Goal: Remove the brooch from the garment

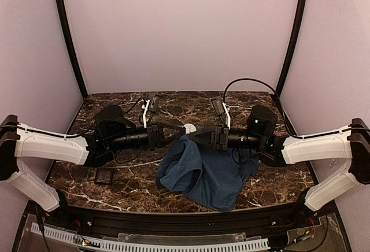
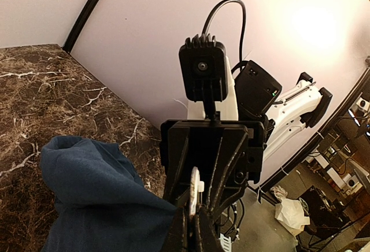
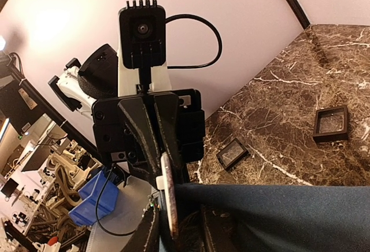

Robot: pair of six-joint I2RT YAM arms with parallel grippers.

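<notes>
The blue garment (image 1: 202, 171) hangs in a bunch between my two arms over the marble table, its lower part resting near the front edge. The brooch (image 1: 189, 128), a small pale disc, sits at its raised top edge. In the left wrist view my left gripper (image 2: 195, 229) is shut on the brooch (image 2: 194, 191), seen edge-on, beside the garment (image 2: 92, 194). In the right wrist view my right gripper (image 3: 176, 232) stands with its jaws narrowed either side of the brooch (image 3: 167, 191) and a fold of the garment (image 3: 277, 217). Whether they press on it is unclear.
A small black square tray (image 1: 104, 175) lies on the table (image 1: 272, 188) in front of the left arm. The right wrist view shows two such trays, one nearer (image 3: 232, 152) and one farther (image 3: 331, 122). Cables (image 1: 151, 103) run along the arms.
</notes>
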